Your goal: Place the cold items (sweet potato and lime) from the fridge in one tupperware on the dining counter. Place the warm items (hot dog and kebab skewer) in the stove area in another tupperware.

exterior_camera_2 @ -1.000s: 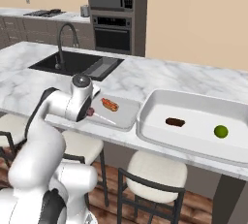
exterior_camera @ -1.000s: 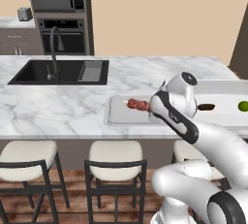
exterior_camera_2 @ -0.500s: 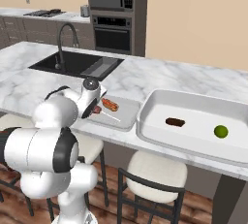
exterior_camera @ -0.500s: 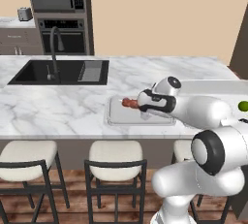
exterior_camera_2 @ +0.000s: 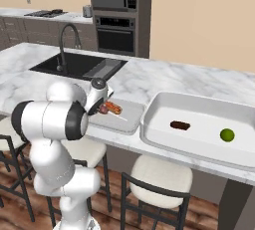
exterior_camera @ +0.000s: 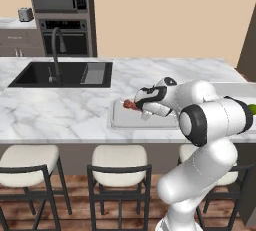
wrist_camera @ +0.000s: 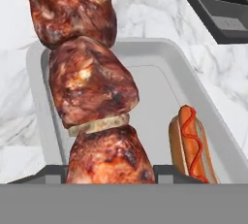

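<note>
Hot dog (wrist_camera: 190, 143) beside held kebab skewer (wrist_camera: 89, 87)

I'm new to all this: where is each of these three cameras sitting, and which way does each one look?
Left base view: behind the arm on its left, looking forward and down over the marble counter; the white arm rises at lower right, its pincer holding the kebab skewer.
Right base view: behind on its right; the arm rises at lower left.
Hand view: on the hand, looking along the pincer at the kebab skewer and hot dog.
Both base views share the sink and small tupperware.
</note>
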Tool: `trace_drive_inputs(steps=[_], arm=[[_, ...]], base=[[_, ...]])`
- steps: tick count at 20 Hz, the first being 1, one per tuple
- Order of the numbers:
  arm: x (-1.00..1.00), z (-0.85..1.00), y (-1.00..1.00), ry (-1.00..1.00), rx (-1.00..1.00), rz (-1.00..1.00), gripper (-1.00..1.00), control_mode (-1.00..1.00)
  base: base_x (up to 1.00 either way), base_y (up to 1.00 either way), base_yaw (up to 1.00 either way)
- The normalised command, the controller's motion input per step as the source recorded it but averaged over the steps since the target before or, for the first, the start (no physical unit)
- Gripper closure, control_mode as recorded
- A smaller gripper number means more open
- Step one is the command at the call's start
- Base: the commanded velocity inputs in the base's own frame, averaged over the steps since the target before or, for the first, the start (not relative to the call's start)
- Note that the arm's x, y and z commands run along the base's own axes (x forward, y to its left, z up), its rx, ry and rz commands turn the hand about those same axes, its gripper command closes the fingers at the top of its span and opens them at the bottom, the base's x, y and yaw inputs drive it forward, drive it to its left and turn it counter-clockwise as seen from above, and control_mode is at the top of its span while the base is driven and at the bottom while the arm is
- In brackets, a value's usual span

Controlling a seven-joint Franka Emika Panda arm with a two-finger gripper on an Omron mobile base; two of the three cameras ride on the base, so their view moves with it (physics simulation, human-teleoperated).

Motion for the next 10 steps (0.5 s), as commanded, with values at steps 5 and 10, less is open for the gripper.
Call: trace_drive_inputs(steps=[5,10], arm=[[0.42,-0.35,0.00,0.00,-0.06,0.00,1.00,-1.00],[0.43,-0.30,-0.01,0.01,-0.02,0.00,1.00,-1.00]], base=[[0.00,0.00,0.00],[0.00,0.00,0.00]])
